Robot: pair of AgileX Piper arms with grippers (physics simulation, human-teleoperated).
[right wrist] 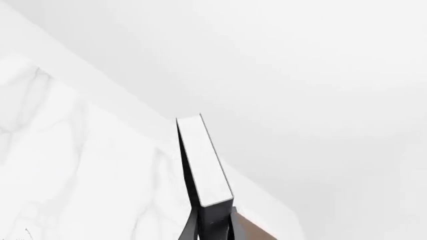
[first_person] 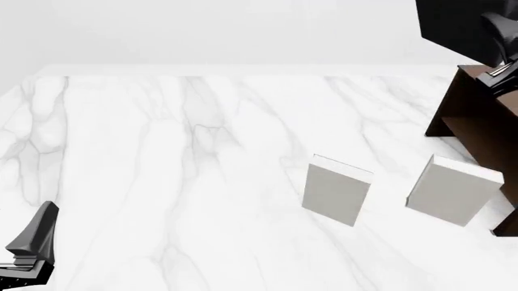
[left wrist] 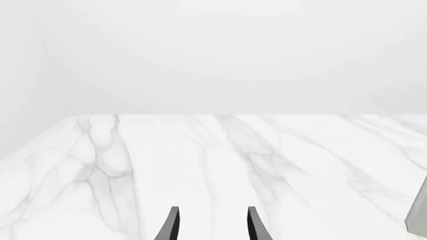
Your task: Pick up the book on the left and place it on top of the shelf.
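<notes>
**Dark book held high above the shelf by the right pincer**

A white marble table (first_person: pixel 162 182) with grey veins is seen from above and behind. At the far right edge of the front view, a dark brown wooden shelf (first_person: pixel 477 121) is partly cut off by the frame, its flat top and one side panel visible. Above that top, in the upper right corner, the book (first_person: pixel 453 27) is seen as a large dark charcoal slab, raised clear of the table. The right pincer (first_person: pixel 500 73) is glimpsed just below it, mostly hidden against the dark cover.

In the right wrist view, the book (right wrist: pixel 203 165) is shown edge-on, its white page edge facing the camera and its dark cover along one side. It is clamped at its near end between the dark fingers (right wrist: pixel 190 227) of the right pincer, which is closed on it. A sliver of brown shelf (right wrist: pixel 250 232) is seen just beside the fingers.

Two light grey books are stood upright on the table in front of the shelf: one (first_person: pixel 336 191) near the middle, the other (first_person: pixel 452 191) close to the shelf's foot. They are set apart from each other.

The left pincer (first_person: pixel 33 242) is kept low at the near left corner, well apart from everything. In the left wrist view its two dark fingertips (left wrist: pixel 172 225) are spread, with bare marble between them, nothing gripped.
</notes>
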